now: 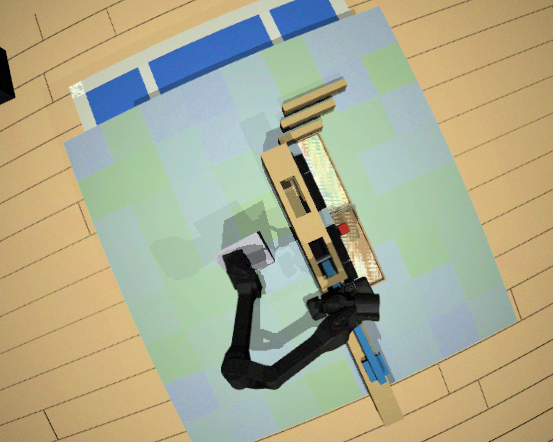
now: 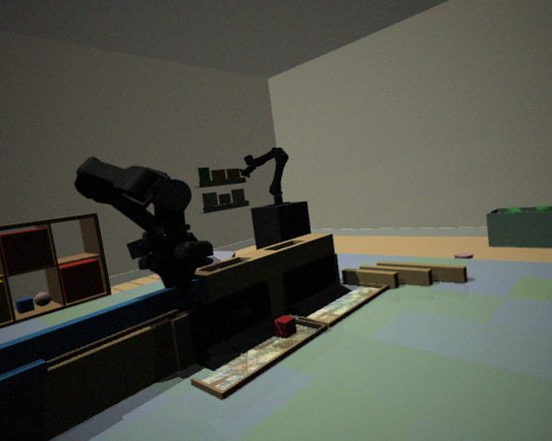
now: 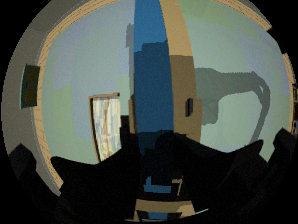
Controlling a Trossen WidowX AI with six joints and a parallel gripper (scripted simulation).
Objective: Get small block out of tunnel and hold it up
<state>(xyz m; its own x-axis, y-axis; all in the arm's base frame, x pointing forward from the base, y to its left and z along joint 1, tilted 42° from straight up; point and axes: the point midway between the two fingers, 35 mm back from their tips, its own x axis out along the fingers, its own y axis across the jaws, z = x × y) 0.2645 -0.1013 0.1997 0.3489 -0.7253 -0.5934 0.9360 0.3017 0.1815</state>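
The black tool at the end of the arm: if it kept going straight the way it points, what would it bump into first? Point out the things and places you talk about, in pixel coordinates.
The tool (image 1: 338,291) (image 2: 182,289) points down, shut on the blue bar (image 1: 366,345) (image 2: 107,319) (image 3: 152,75), so that bar seems first in line; depth below it is unclear.

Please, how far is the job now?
Already out: a red block, apparently the wanted one, sits on the tray beside the tunnel. In hand: the gripper grips the blue handle. Left: release, grasp the block, hold it up.

You find nothing to read in any view — no text, label, brand, number or sign is legible anywhere.
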